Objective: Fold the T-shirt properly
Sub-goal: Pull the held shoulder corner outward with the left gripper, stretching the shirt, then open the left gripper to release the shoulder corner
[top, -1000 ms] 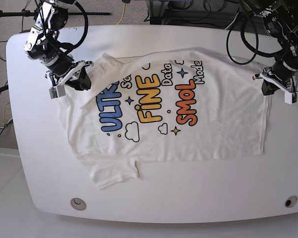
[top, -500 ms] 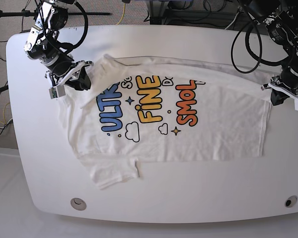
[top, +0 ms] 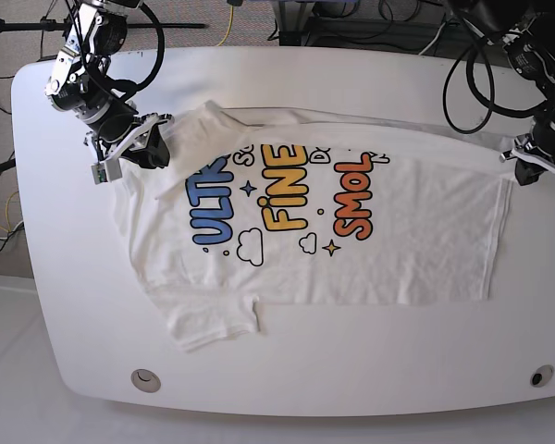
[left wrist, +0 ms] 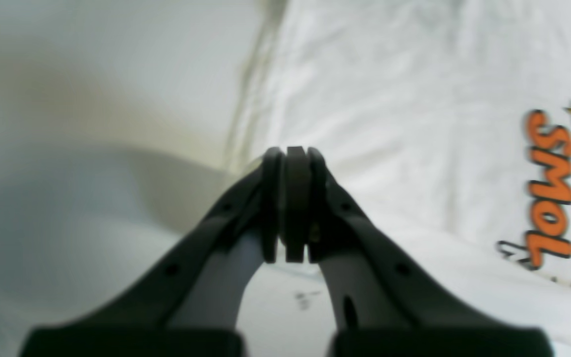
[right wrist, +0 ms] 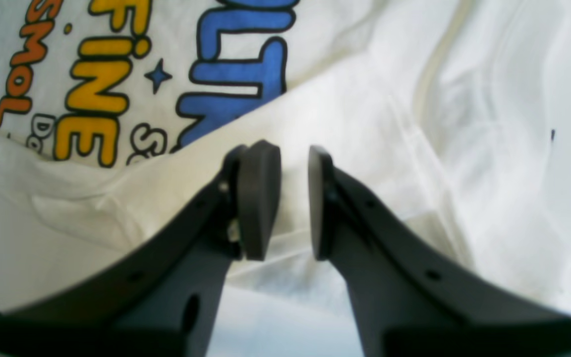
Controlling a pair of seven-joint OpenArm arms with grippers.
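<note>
A white T-shirt (top: 351, 240) lies spread across the middle of a white table (top: 287, 370) in the base view, printed side up, with blue "ULTRA", yellow "FINE" and orange "SMOL" lettering running sideways. Its far edge, toward the top of the frame, is folded over on itself, so the smaller words above the big lettering are partly hidden. One short sleeve sticks out at the lower left; the other, at the upper left, is bunched beneath the right gripper (top: 131, 148). In the right wrist view that gripper's (right wrist: 293, 198) two dark pads stand a little apart above folded white cloth; whether any fabric sits between them cannot be made out. At the right edge of the base view the left gripper (top: 539, 166) sits at the shirt's upper right corner. In the left wrist view, which is blurred, its (left wrist: 293, 203) pads are pressed fully together; whether a thin layer of cloth is caught between them cannot be told. The lettering is cut off at the frame edges in both wrist views.
</note>
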